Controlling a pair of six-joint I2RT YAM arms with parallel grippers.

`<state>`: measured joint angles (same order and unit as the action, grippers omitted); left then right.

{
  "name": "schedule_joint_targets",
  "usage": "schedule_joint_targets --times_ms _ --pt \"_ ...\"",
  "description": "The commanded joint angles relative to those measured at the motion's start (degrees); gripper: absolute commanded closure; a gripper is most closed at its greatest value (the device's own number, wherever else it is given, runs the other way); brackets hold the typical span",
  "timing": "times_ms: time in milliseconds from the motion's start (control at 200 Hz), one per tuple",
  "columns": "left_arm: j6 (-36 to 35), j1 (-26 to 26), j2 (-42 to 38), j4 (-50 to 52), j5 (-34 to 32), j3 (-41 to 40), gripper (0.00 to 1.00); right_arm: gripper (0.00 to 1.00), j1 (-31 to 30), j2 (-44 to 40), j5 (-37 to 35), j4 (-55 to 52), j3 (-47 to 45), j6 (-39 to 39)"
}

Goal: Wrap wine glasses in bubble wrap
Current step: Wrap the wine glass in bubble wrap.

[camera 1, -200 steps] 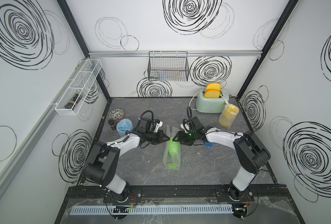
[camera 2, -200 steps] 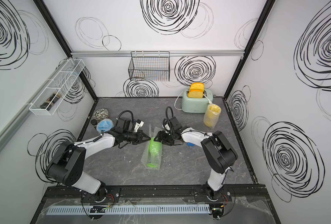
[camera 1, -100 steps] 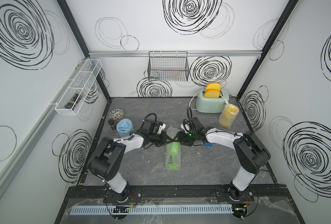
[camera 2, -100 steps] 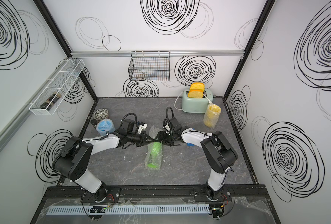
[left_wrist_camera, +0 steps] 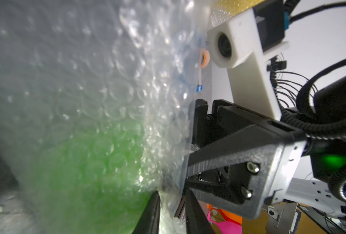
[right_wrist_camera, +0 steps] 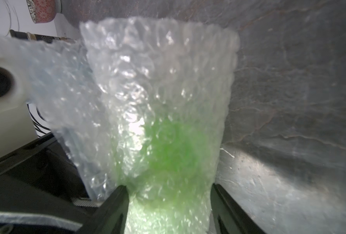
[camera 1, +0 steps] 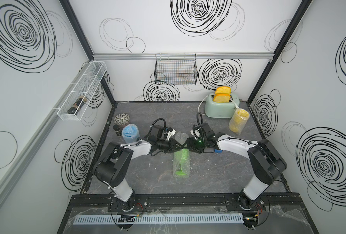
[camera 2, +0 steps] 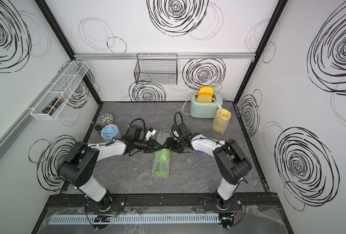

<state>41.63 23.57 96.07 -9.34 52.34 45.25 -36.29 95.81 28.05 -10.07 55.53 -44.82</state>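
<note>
Since both sets of jaws are meeting right over it, the cup end of the green goblet [camera 1: 181,160] is getting covered up in both top views. It's lying on its side mid-surface [camera 1: 218,174], rolled in bubble wrap [camera 1: 180,136], with its round foot pointing at the front rail and showing through the film.

The right jaws are sitting wide and around the wrapped goblet, not closed on it yet. In the right wrist view the goblet is only coming through as a green blur.

The left jaws are standing slightly apart with a crumpled edge of wrap between them. I can't tell if they're actually pinching it, the film is blurring everything.

Something blue [camera 1: 218,151] is peeking out from under the right arm, too hidden to name.

The wrapped yellow goblet [camera 1: 239,121] is standing just beside the toaster [camera 1: 220,109], and the wrapped blue goblet [camera 1: 130,133] is sitting over at the left edge.
</note>
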Motion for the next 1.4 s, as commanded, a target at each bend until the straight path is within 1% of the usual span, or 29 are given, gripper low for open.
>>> schedule_joint_targets --times_ms 0,150,300,545,685,776,921,1071,1131,1291,1396 --pt "-2.9 0.1 3.3 5.6 -5.2 -1.0 0.73 0.32 -0.2 -3.9 0.0 -2.9 0.0 0.3" --pt "-3.1 -0.4 3.4 6.2 -5.6 -0.7 0.73 0.32 -0.3 -7.6 -0.3 -4.3 -1.0 0.4" --pt "-3.0 -0.3 3.3 6.3 -5.4 -0.4 0.72 0.36 -2.4 -10.1 1.3 -2.5 -3.8 -1.3" --pt "-3.1 0.0 3.2 6.4 -5.2 -0.2 0.72 0.43 -6.2 -6.9 2.4 -1.0 -2.8 -1.5" --pt "-3.1 0.1 3.0 6.1 -5.2 -0.4 0.72 0.52 -6.1 -4.9 1.0 -3.0 -1.3 -0.1" --pt "-3.1 0.1 3.2 6.2 -5.2 -0.3 0.72 0.62 -5.6 -4.6 0.7 -3.3 -1.8 0.1" --pt "-3.0 0.1 3.4 6.2 -5.1 -0.1 0.72 0.84 -4.9 -4.9 1.8 -2.0 -3.1 -0.1" --pt "-3.0 0.1 3.4 6.2 -5.0 0.0 0.71 0.97 -4.9 -4.9 2.6 -1.4 -3.2 0.0" --pt "-3.1 0.1 3.3 6.3 -5.0 0.1 0.71 1.0 -4.8 -4.5 2.8 -1.0 -3.5 0.0" --pt "-3.3 0.2 2.2 6.6 -4.5 0.6 0.64 1.0 -4.7 -3.3 3.4 0.0 -4.8 0.0" --pt "-5.0 0.2 0.5 9.2 -4.1 2.5 0.6 1.0 -4.3 -2.7 3.9 0.8 -5.4 -0.2"
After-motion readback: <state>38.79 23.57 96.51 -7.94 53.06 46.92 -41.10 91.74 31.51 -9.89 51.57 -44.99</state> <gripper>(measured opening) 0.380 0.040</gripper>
